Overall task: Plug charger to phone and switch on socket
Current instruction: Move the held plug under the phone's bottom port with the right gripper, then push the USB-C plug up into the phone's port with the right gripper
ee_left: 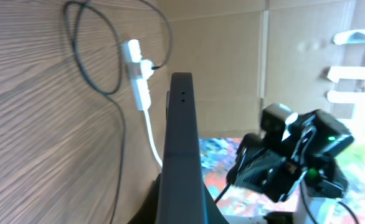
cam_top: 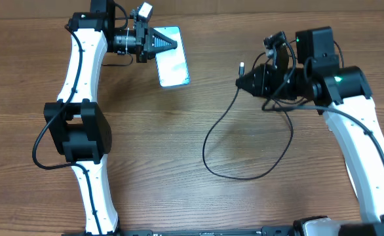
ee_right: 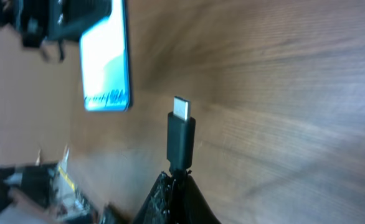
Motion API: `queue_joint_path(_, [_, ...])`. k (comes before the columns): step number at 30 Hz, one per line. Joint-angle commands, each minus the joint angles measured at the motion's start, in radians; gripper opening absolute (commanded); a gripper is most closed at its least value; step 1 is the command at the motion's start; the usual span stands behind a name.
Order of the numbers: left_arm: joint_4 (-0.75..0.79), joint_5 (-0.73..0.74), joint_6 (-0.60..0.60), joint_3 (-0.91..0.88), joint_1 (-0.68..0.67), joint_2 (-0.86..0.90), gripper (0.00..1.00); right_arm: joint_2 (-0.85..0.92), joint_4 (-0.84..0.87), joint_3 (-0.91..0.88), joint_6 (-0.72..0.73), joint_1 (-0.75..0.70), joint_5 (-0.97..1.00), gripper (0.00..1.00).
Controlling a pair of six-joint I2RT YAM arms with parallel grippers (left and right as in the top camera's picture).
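Observation:
My left gripper point(cam_top: 168, 43) is shut on the far end of the phone point(cam_top: 173, 67), whose blue-cyan screen faces up at the back of the table. In the left wrist view the phone's dark edge point(ee_left: 181, 137) rises from between the jaws point(ee_left: 182, 214). My right gripper point(cam_top: 242, 80) is shut on the charger cable just behind its connector tip point(cam_top: 242, 66), right of the phone. In the right wrist view the tip point(ee_right: 181, 130) sticks up from the jaws point(ee_right: 181, 177) and points past the phone point(ee_right: 106, 59), apart from it. The black cable point(cam_top: 244, 176) loops on the table. The socket point(ee_left: 137, 78) shows only in the left wrist view, with a black plug point(ee_left: 151, 66) in it.
The wooden table point(cam_top: 179, 164) fills the overhead view. The socket's thick white cord point(ee_left: 151, 137) runs toward the phone's edge in the left wrist view. The right arm point(ee_left: 294, 155) shows beyond the phone there. A brown cardboard wall point(ee_left: 232, 62) stands behind the socket.

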Motion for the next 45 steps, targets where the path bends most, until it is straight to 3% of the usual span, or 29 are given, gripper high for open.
queue_joint_path(1, [-0.003, 0.149, 0.056, 0.016, -0.010, -0.005, 0.04, -0.068, -0.060, 0.004, -0.104, 0.010, -0.093, 0.04])
queue_joint_path(6, [-0.002, 0.183, 0.090, 0.016, -0.032, -0.005, 0.04, -0.121, -0.015, -0.096, -0.105, 0.055, -0.182, 0.04])
queue_joint_path(13, [0.002, 0.183, 0.090, 0.016, -0.092, -0.005, 0.04, -0.148, 0.220, -0.330, 0.010, 0.177, -0.227, 0.04])
queue_joint_path(23, [0.001, 0.184, 0.063, 0.016, -0.114, -0.005, 0.04, -0.135, 0.338, -0.367, 0.084, 0.201, -0.212, 0.04])
queue_joint_path(32, [0.002, 0.183, -0.066, 0.016, -0.128, -0.005, 0.04, -0.112, 0.428, -0.367, 0.162, 0.245, -0.177, 0.04])
queue_joint_path(45, [0.002, 0.183, -0.066, 0.016, -0.160, -0.005, 0.04, -0.085, 0.443, -0.367, 0.165, 0.249, -0.145, 0.04])
